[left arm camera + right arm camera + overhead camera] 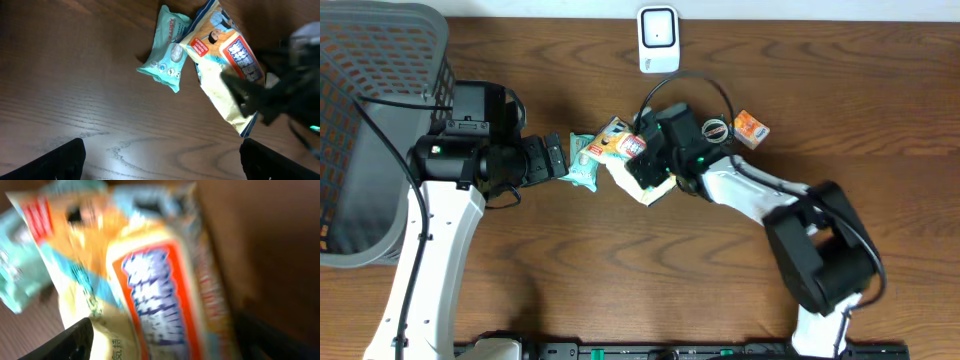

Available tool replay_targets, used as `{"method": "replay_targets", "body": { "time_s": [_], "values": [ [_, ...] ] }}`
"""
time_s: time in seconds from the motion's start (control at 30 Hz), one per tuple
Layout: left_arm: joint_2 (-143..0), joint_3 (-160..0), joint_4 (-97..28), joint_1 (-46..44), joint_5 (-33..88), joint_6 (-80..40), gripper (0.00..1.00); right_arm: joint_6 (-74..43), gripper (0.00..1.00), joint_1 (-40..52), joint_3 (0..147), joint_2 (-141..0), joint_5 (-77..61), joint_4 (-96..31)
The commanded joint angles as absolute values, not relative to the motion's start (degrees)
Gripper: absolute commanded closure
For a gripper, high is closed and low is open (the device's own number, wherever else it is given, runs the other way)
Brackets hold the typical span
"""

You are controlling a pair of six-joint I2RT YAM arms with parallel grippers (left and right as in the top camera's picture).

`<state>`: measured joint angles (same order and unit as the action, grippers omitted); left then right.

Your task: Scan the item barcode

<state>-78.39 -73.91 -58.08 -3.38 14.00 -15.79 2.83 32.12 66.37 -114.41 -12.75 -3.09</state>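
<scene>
Overhead, I see the snack bag right under my right claw. In the right wrist view the bag fills the space between its two wide-apart fingers, but I cannot tell if they squeeze it. My left claw is wide open and holds nothing, with a teal packet just past its tips, touching the bag.
</scene>
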Motion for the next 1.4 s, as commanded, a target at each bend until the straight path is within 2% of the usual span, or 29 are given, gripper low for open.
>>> {"method": "replay_targets", "body": {
  "time_s": [0.0,0.03,0.07,0.1,0.17,0.2,0.43,0.63,0.73,0.9,1.07,1.23,1.37],
  "values": [
    [-78.43,-74.11,-58.22,-3.07,13.63,-15.25,0.02,2.79,0.27,32.62,66.43,-115.5,-17.32,-2.37],
    [-78.43,-74.11,-58.22,-3.07,13.63,-15.25,0.03,2.79,0.32,32.69,66.43,-115.35,-17.34,-2.37],
    [-78.43,-74.11,-58.22,-3.07,13.63,-15.25,0.02,2.79,0.44,32.73,66.43,-115.31,-17.34,-2.37],
    [-78.43,-74.11,-58.22,-3.07,13.63,-15.25,0.02,2.76,0.51,32.73,66.43,-115.31,-17.37,-2.39],
    [-78.43,-74.11,-58.22,-3.07,13.63,-15.25,0.02,2.13,0.8,32.73,66.43,-115.28,-17.34,-2.35],
    [-78.43,-74.11,-58.22,-3.07,13.63,-15.25,0.02,0.84,0.99,32.73,66.43,-115.13,-17.34,-2.35],
    [-78.43,-74.11,-58.22,-3.07,13.61,-15.25,0.02,-4.27,0.99,31.68,66.43,-110.0,-16.91,-0.62],
    [-78.43,-74.11,-58.22,-3.07,13.63,-15.25,0.02,-5.8,0.99,28.38,66.43,-100.38,-10.35,7.53],
    [-78.43,-74.11,-58.22,-3.07,13.63,-15.25,0.02,-5.74,0.99,26.28,66.43,-97.76,-5.34,18.13],
    [-78.43,-74.11,-58.22,-3.07,13.63,-15.25,0.02,-5.78,0.99,25.87,66.43,-101.86,0.19,28.47],
    [-78.43,-74.11,-58.22,-3.07,13.63,-15.25,0.03,-9.69,0.99,25.89,67.57,-108.77,5.45,50.26],
    [-78.43,-74.11,-58.22,-3.07,13.63,-15.25,0.02,-13.5,0.99,25.87,80.88,-115.2,5.65,42.85],
    [-78.43,-74.11,-58.22,-3.07,13.63,-15.25,0.02,-4.82,0.99,25.8,99.2,-123.02,5.76,25.56]
  ]
}}
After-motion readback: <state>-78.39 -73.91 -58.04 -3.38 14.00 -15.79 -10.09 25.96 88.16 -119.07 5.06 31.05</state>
